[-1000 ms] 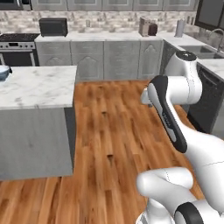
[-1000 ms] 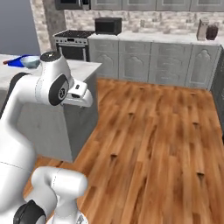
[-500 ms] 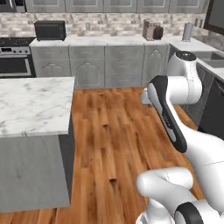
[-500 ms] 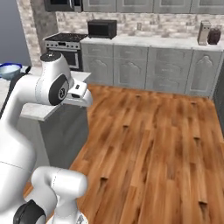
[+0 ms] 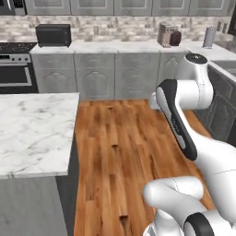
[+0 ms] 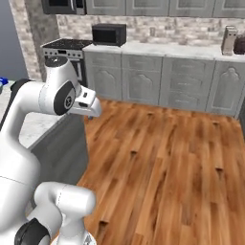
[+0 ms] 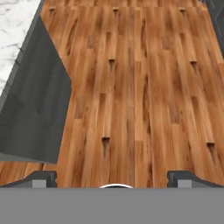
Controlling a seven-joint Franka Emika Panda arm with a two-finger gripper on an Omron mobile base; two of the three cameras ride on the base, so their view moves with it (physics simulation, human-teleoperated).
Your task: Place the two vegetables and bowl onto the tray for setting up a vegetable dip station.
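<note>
1. Looking down at bare wood floor (image 7: 131, 87), the gripper (image 7: 111, 178) holds nothing; its two dark tips stand wide apart at the bottom of the hand view, with only planks between them.
2. The marble island (image 5: 32, 131) sits to the left of the arm (image 5: 184, 115), its dark side panel (image 7: 35, 118) close by in the hand view.
3. A scrap of bright blue (image 6: 3, 81) shows at the far left edge of the right base view, over the island. I judge it may be the tray, but too little shows to be sure.
4. The visible stretch of island top holds no vegetables, only the bowl's edge at the far left, so where the two vegetables are cannot be told from here.
5. Against the far wall run grey cabinets, a stove (image 5: 16, 69) and a black microwave (image 5: 53, 34).
6. Judgement: the task looks barely begun, with the robot well apart from anything it must pick up.
7. Risks from here:
   - With the hand aimed at the floor, the hand camera gives no help in finding the targets.
   - Driving close along the island could clip its corner with the elbow or base.
   - Reaching from a badly chosen stop could leave the vegetables at the edge of reach, making a weak grasp on slim sticks likely.
</note>
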